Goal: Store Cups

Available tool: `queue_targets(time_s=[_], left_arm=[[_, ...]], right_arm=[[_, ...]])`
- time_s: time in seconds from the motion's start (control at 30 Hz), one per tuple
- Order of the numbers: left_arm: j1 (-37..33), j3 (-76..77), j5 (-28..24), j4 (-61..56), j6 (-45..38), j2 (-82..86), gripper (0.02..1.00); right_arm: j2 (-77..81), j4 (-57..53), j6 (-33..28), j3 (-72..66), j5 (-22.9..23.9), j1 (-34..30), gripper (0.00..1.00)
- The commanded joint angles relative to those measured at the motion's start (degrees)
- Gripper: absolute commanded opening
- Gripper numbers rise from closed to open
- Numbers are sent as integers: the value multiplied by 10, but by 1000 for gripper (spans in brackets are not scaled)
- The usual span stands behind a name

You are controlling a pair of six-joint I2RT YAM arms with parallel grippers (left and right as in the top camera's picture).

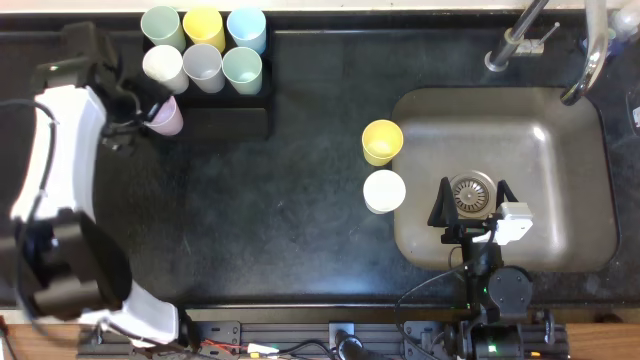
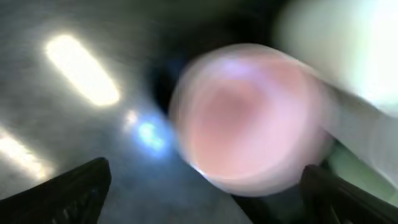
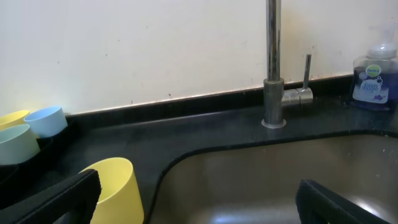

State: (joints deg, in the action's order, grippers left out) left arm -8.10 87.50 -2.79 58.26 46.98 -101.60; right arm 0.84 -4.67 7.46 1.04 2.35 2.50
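Left gripper (image 2: 206,169) has its jaws spread wide, not clamping anything. The pale pink plastic cup (image 1: 165,115) is standing right in front of them, at the edge of the black rack (image 1: 240,118) that holds six pastel cups. A yellow plastic cup (image 1: 382,140) and a white plastic cup (image 1: 384,191) stand on the dark tabletop (image 1: 280,220) next to the steel sink (image 1: 560,150). Right gripper (image 1: 472,195) hangs over the sink, jaws open.

Overhead lamps are throwing bright glare streaks across the glossy black bench (image 2: 81,78), the pale pink plastic cup (image 2: 249,124) is smearing into blur, and the steel sink basin (image 1: 560,200) is gleaming softly.
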Motion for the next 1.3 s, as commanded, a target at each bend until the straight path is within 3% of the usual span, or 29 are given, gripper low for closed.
queue_targets(time_s=[0.03,0.17,0.27,0.37,0.53,1.3], left_arm=[[165,46,46,-23,-66,69,998],[335,87,146,-29,15,37,996],[427,107,159,-28,85,-2,996],[477,114,150,-24,150,-35,998],[483,116,106,-24,165,-70,1000],[484,128,10,-56,165,-149,996]], right_arm=[[-5,3,3,-8,-2,-2,998],[-5,3,3,-8,-2,-2,998],[-5,3,3,-8,-2,-2,998],[-5,3,3,-8,-2,-2,998],[-5,3,3,-8,-2,-2,996],[-5,3,3,-8,-2,-2,998]])
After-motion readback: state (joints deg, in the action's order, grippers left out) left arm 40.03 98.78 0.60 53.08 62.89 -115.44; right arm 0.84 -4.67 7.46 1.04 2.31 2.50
